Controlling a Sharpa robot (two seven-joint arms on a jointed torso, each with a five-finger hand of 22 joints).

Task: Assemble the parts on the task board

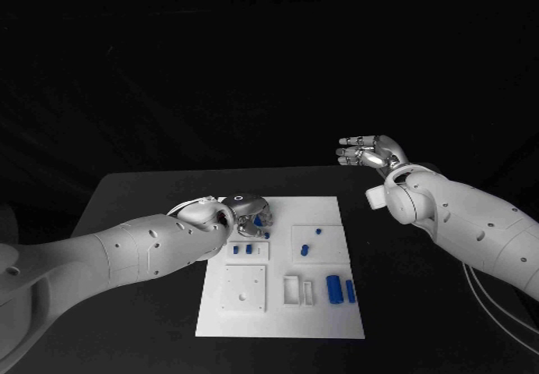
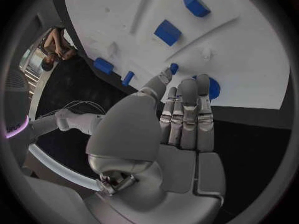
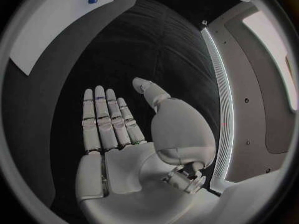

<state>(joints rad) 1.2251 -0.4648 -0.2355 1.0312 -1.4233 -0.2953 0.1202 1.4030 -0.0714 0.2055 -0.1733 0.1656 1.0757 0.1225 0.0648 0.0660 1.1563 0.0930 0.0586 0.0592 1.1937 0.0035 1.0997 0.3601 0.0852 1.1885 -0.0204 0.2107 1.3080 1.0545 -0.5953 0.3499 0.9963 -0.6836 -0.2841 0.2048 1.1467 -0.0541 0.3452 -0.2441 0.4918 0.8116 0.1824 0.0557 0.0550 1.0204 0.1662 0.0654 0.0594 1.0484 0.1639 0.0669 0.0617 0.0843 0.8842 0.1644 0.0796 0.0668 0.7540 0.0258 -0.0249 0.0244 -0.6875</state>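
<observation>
The white task board [image 1: 281, 312] lies in the middle of the black table. My left hand [image 1: 239, 212] is down at its far left corner, fingers straight and side by side, holding nothing. In the left wrist view the fingertips [image 2: 187, 84] reach a round blue part [image 2: 213, 88], and a small blue peg [image 2: 174, 67] stands by the thumb tip. Two blue cylinders [image 1: 340, 288] lie near the board's right edge. My right hand [image 1: 368, 151] is raised beyond the table's far right, open and empty, palm flat [image 3: 118, 129].
More blue parts sit on the board: two small ones [image 1: 241, 250] left of centre, two on the flat plate at the right, blocks [image 2: 167, 32] farther along. White raised fixtures [image 1: 245, 287] occupy the near half. Black table [image 1: 135, 202] surrounds the board.
</observation>
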